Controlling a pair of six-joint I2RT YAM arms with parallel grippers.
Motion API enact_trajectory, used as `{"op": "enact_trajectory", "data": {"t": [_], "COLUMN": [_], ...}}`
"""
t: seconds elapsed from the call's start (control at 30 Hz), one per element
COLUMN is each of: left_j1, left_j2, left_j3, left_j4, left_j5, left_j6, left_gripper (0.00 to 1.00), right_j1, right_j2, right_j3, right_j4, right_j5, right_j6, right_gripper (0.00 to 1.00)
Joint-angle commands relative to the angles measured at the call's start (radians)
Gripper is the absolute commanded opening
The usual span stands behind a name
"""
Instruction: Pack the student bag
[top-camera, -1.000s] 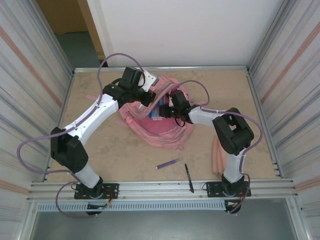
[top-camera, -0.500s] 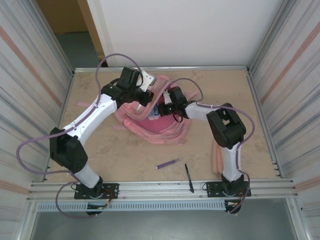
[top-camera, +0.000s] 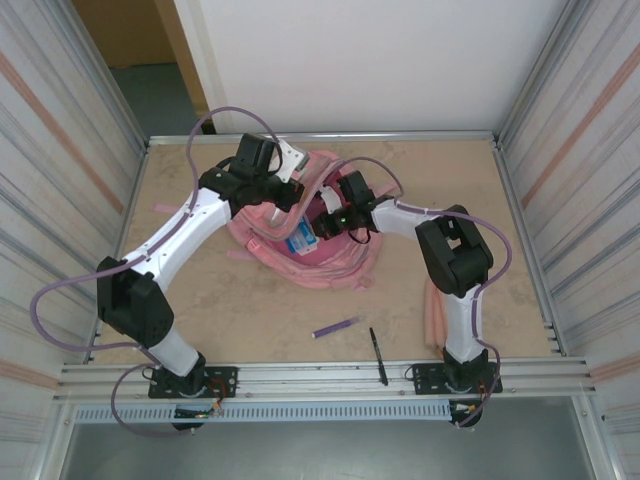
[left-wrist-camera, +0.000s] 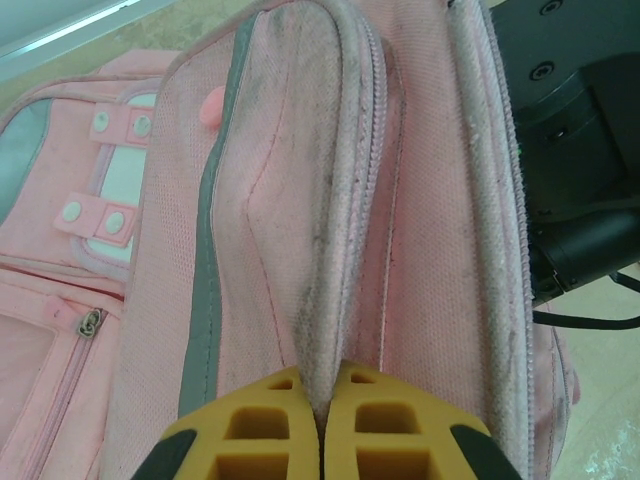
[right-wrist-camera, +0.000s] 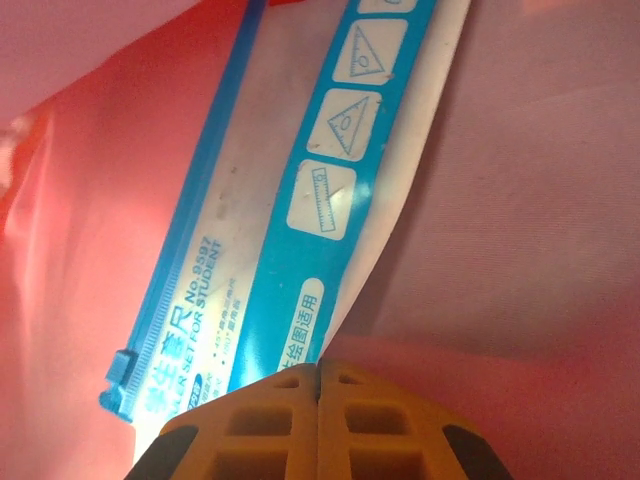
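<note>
Mid-counter (top-camera: 450, 200), the student bag (top-camera: 335, 268), clamped by left fingers (left-wrist-camera: 250, 438), should be held open while the blue pouch (right-wrist-camera: 300, 200) pinched in right fingers (right-wrist-camera: 250, 438) is slid deeper.

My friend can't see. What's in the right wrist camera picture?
A blue and white stationery packet, printed with triangle and ruler drawings, lies against the pink student bag. The right gripper's yellow fingertips are pinched shut on its edge.

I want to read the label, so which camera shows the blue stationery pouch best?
Right wrist: the blue stationery pouch is close up, print legible, its edge pinched in the right end effector. Top external gives it as a small blue patch at the student bag opening. Left wrist faces the bag's zip seams.
</note>
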Motion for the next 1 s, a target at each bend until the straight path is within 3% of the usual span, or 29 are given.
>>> {"op": "enact_trajectory", "data": {"t": [0.0,0.2,0.37,0.5,0.67,0.87,0.97], "left_j1": [0.01,0.01,0.01,0.012,0.013,0.016,0.016], "left_j2": [-0.061,-0.069,-0.093,-0.096,-0.098,-0.09,-0.091], "left_j3": [0.015,-0.001,-0.033,-0.03,-0.025,-0.015,-0.017], "left_j4": [0.066,0.068,0.096,0.087,0.085,0.08,0.077], "left_j5": [0.025,0.03,0.039,0.024,0.02,0.031,0.038], "left_j6": [0.026,0.025,0.014,0.014,0.026,0.023,0.026], "left_gripper": [0.0,0.0,0.0,0.0,0.0,0.0,0.0], "right_j1": [0.024,0.059,0.101,0.109,0.089,0.093,0.146], "right_j2": [0.014,0.042,0.054,-0.002,-0.129,-0.22,-0.211], "right_j3": [0.069,0.11,0.106,0.012,-0.153,-0.24,-0.241], "right_j4": [-0.039,0.006,0.081,0.199,0.297,0.194,0.162], "right_j5": [-0.047,-0.043,0.112,0.176,0.166,0.102,0.177], "right_j6": [-0.073,-0.03,0.008,0.036,0.001,-0.101,-0.18], "right_gripper": [0.0,0.0,0.0,0.15,0.25,0.38,0.45]}}
